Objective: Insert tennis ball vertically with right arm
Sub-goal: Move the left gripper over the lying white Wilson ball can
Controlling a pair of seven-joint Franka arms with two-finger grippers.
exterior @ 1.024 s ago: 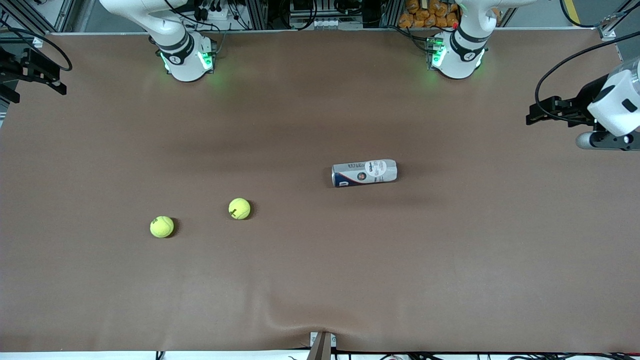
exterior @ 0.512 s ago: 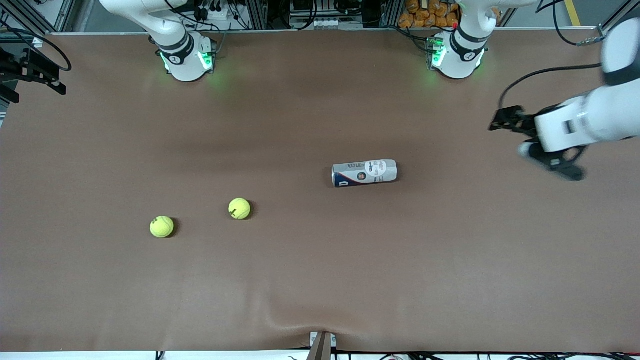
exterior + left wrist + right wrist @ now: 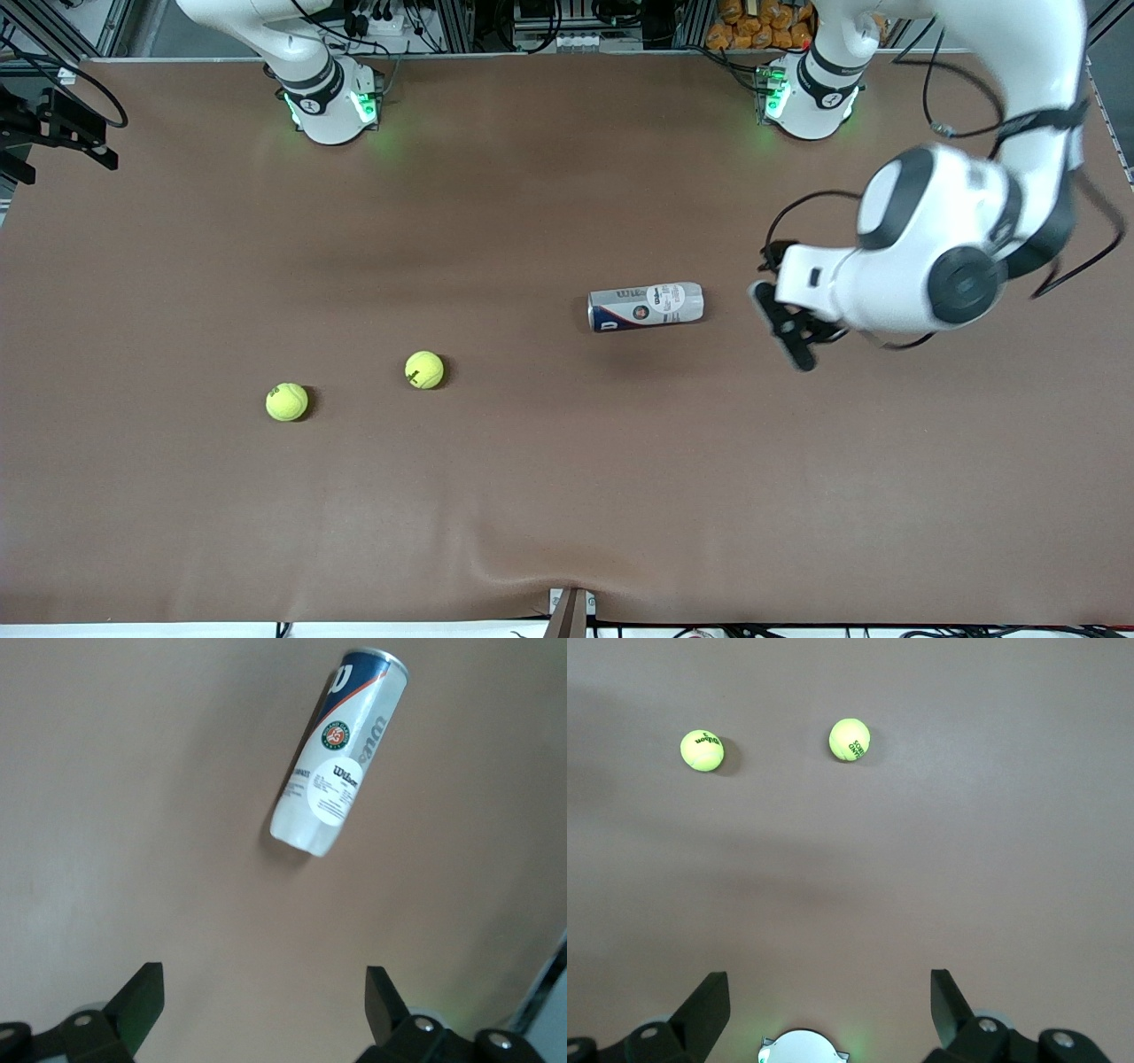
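A white and blue tennis ball can (image 3: 645, 307) lies on its side mid-table; it also shows in the left wrist view (image 3: 339, 753). Two yellow tennis balls (image 3: 424, 369) (image 3: 286, 401) rest on the table toward the right arm's end, nearer the front camera than the can; the right wrist view shows them too (image 3: 850, 739) (image 3: 702, 750). My left gripper (image 3: 787, 319) (image 3: 263, 1010) is open and empty, over the table beside the can's white end. My right gripper (image 3: 830, 1010) is open and empty, high over its own base, at the edge of the front view.
The brown table cover (image 3: 567, 496) has a wrinkle at its front edge. The right arm's base (image 3: 330, 106) (image 3: 802, 1047) and the left arm's base (image 3: 808, 102) stand along the back edge. My black right gripper hangs at the right arm's end.
My left arm has swung in from the left arm's end of the table to beside the can. The can, both balls and the right arm have not moved.
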